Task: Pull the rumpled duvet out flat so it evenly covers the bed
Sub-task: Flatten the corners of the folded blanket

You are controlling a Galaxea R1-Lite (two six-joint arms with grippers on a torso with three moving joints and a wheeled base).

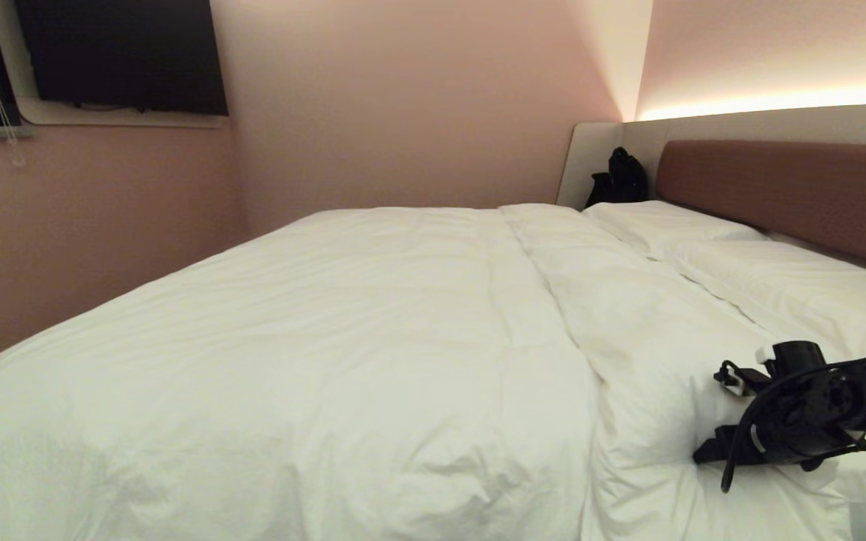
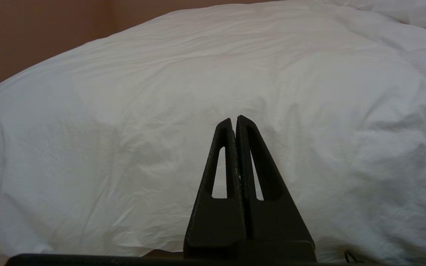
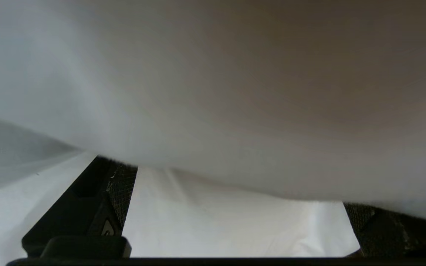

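White, puffy duvet (image 1: 343, 338) lay over the bed (image 1: 786, 188), ridged at one o'clock. Your right gripper (image 1: 719, 413) (jaws wide, empty) sat at four o'clock; left gripper (image 2: 235, 122) was closed. Soft, light: pinch the hem.

White cloth (image 3: 213, 92) hides the right hand's (image 3: 235, 207) fingertips (image 3: 120, 177) in its wrist view.

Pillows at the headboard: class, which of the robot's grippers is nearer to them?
Right. The right gripper, open, lies on the duvet just short of the pillows. The left gripper, shut, hangs beside the bed, facing the duvet's draped side.
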